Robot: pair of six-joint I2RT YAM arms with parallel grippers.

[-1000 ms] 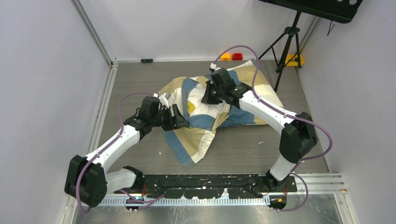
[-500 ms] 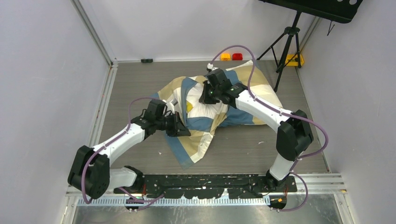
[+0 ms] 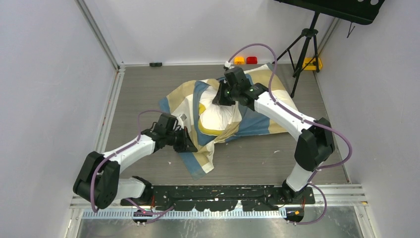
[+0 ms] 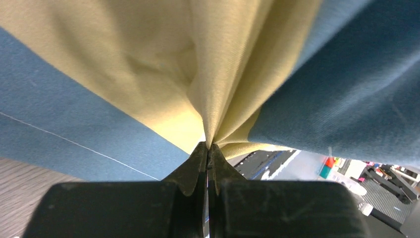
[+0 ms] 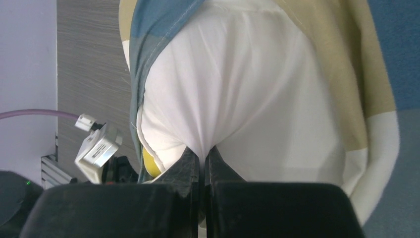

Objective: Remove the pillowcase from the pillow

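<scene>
Two grips set: left end effector point(image 4: 208, 147) clamped on a tan-blue pillowcase point(image 3: 200, 157) fold, right end effector point(image 5: 203, 150) pinching the cream pillow point(image 3: 218, 119), mid-table point(image 3: 148, 89). Pull apart steadily, anchoring the pillow, minding the yellow piping point(image 3: 212, 132). Thin creased cloth, plump half-exposed cushion.

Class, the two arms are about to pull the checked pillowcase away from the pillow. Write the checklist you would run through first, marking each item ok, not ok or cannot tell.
1. Left end effector shut on a fold of the pillowcase: ok.
2. Right end effector shut on the pillow itself, not the cover: ok.
3. Pillow showing through the pillowcase opening: ok.
4. Pillow fully out: not ok, its far part lies inside.
5. Both grips firm enough to hold under a pull: cannot tell.
</scene>
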